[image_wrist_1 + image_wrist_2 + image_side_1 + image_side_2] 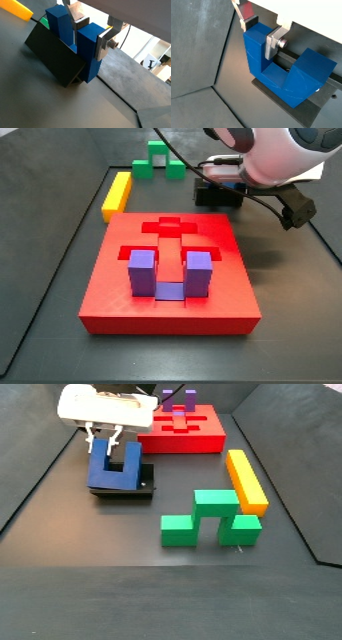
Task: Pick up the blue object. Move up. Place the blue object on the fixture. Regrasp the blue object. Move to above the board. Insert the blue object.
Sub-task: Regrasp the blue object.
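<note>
End effector (102,442) straddles blue object's (114,472) prong, fixture (144,488) mostly hidden.

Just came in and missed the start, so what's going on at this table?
A robot arm is working with a blue object, which sits prongs-up on the fixture, leaning against its back wall. The gripper is down at the block with its fingers either side of one prong, which looks like a regrasp. The red board lies apart from it; a purple block already stands in it. A green block and a yellow bar lie untouched nearby.
</note>
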Tool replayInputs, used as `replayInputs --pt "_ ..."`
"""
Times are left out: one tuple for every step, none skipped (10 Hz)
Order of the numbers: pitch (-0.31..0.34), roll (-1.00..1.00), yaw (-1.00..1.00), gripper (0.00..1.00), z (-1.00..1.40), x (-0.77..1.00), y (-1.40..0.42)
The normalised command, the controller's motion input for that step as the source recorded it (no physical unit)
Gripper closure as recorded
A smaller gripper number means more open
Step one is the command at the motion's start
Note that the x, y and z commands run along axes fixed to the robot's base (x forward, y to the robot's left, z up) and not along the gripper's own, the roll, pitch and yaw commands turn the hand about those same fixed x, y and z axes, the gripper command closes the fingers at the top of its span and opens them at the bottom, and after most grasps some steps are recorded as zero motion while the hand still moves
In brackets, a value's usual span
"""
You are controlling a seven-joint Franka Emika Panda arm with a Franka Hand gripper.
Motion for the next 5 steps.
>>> replayInputs --pt "0.000 0.00 0.00 1.00 0.00 0.00 0.00" --pt "0.000 0.00 0.00 1.00 0.00 0.00 0.00" --pt "0.000 0.00 0.00 1.00 0.00 0.00 0.00" --pt "0.000 0.00 0.00 1.00 0.00 0.00 0.00" --pt "0.000 0.00 0.00 1.00 0.00 0.00 0.00"
